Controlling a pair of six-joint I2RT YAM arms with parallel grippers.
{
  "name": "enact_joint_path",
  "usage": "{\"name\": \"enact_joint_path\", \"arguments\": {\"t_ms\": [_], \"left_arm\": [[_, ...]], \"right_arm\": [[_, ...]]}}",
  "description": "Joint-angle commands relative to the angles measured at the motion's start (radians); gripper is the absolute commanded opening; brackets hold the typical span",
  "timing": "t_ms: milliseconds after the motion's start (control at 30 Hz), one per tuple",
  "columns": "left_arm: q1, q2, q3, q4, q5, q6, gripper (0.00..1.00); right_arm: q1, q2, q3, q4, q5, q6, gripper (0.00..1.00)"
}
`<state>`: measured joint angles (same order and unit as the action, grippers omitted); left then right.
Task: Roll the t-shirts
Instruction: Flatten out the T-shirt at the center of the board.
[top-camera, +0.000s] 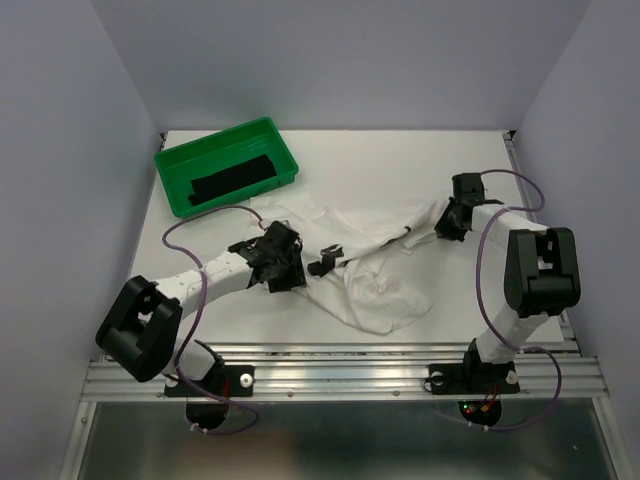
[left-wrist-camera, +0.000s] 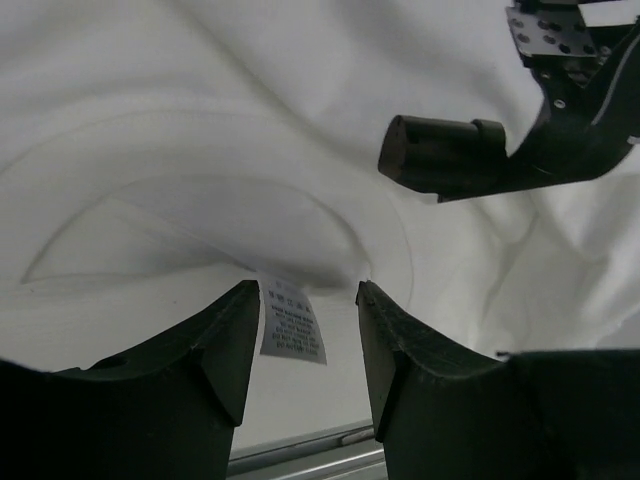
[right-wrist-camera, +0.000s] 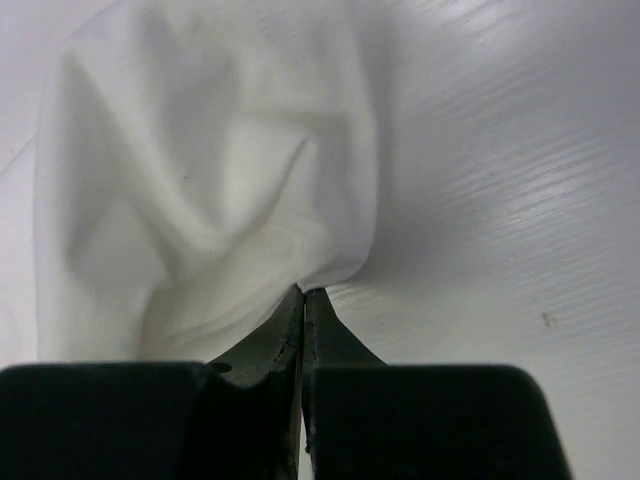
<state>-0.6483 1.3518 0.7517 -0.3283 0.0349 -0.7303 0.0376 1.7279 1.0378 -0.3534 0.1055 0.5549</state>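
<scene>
One white t-shirt (top-camera: 380, 275) lies crumpled across the middle of the table, stretched toward the right. My left gripper (top-camera: 305, 265) is at its left part. In the left wrist view the gripper (left-wrist-camera: 308, 300) is open, with the shirt's collar (left-wrist-camera: 200, 120) just ahead and the neck label (left-wrist-camera: 292, 322) hanging between the fingers, not clamped. My right gripper (top-camera: 440, 228) is at the shirt's right end. In the right wrist view the gripper (right-wrist-camera: 303, 292) is shut on a fold of the shirt (right-wrist-camera: 200, 170), just above the table.
A green tray (top-camera: 170, 190) stands at the back left with a black cloth (top-camera: 232, 178) in it. A black arm part (left-wrist-camera: 440, 155) shows over the shirt in the left wrist view. The metal front rail (top-camera: 330, 378) runs along the near edge.
</scene>
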Motion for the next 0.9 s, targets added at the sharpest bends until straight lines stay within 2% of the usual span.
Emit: {"name": "enact_joint_path", "arguments": {"t_ms": [0, 133, 233, 300, 333, 533, 800, 867], "left_arm": [[-0.002, 0.113, 0.053, 0.048, -0.024, 0.003, 0.54], [0.001, 0.248, 0.133, 0.043, -0.085, 0.031, 0.47], [0.006, 0.332, 0.198, 0.034, -0.112, 0.054, 0.32], [0.021, 0.377, 0.248, 0.014, -0.134, 0.083, 0.08], [0.027, 0.4, 0.268, 0.005, -0.145, 0.094, 0.0], [0.107, 0.444, 0.441, -0.063, -0.26, 0.207, 0.0], [0.205, 0.619, 0.86, -0.185, -0.362, 0.331, 0.0], [0.217, 0.659, 0.917, -0.209, -0.377, 0.359, 0.0]], "right_arm": [[-0.056, -0.085, 0.019, 0.034, 0.083, 0.004, 0.01], [-0.12, -0.186, -0.06, 0.036, 0.091, -0.01, 0.01], [-0.165, -0.238, -0.116, 0.033, 0.103, -0.018, 0.01], [-0.2, -0.267, -0.134, 0.028, 0.108, -0.018, 0.01], [-0.211, -0.275, -0.134, 0.024, 0.102, -0.013, 0.01], [-0.231, -0.317, -0.099, 0.004, 0.074, 0.011, 0.01], [-0.231, -0.182, 0.065, -0.019, 0.082, 0.013, 0.01], [-0.231, -0.14, 0.126, -0.025, 0.079, 0.002, 0.01]]}}
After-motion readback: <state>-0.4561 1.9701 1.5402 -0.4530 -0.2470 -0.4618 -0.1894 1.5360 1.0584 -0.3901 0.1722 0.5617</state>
